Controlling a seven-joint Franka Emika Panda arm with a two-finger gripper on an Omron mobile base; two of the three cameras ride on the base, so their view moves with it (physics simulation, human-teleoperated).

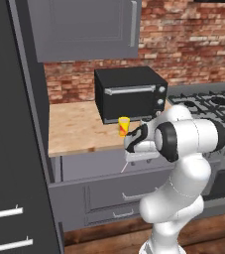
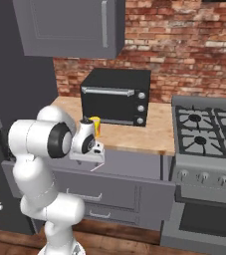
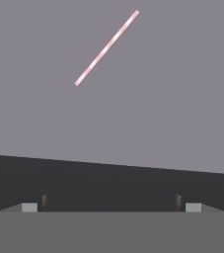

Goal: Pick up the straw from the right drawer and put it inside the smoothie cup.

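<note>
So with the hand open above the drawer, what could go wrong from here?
1. The straw is very thin, lies flat on the drawer floor and runs diagonally across the hand view, so the fingers may close beside it or scrape the floor.
2. The cup is small and sits close in front of the toaster oven; a tilted straw could miss its mouth or tip it.

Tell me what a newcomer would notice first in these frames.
The white arm dominates both base views, bent over the open right drawer with its gripper open above it. Behind it on the wooden counter stand a black toaster oven and, just in front of it, the small yellow smoothie cup. In the hand view, the thin pale straw lies diagonally on the grey drawer floor, apart from the fingertips.
</note>
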